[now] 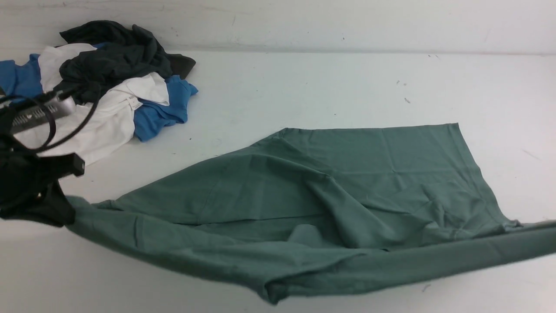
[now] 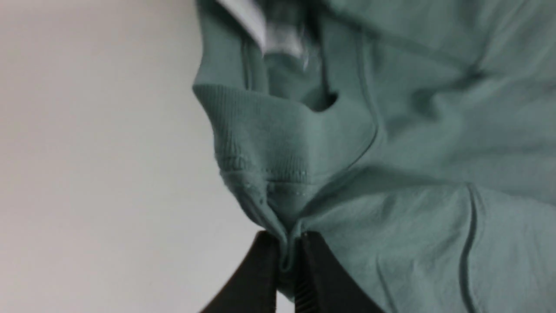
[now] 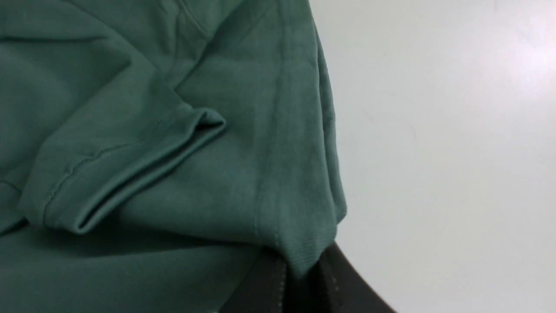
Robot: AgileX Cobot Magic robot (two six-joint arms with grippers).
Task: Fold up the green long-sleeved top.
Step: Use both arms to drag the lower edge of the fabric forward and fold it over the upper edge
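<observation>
Firmly pinches the ribbed collar (image 2: 260,143) of the green long-sleeved top (image 1: 330,187), near the white label (image 2: 260,21): left gripper (image 2: 289,243), jaws closed on cloth. Likewise clamps a hemmed edge: right gripper (image 3: 299,265). Lies rumpled across the white table (image 1: 304,87), centre to right, near edge raised between both. Sits apart from heaped clothes (image 1: 108,87), far left.

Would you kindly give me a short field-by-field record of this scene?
left tool: shut on the green long-sleeved top by its ribbed neckband
right tool: shut on a hemmed edge of the top
top: far part lying on the white table, near edge stretched between both tools
elsewhere: pile of dark, white and blue clothes, far left, apart from the top
</observation>
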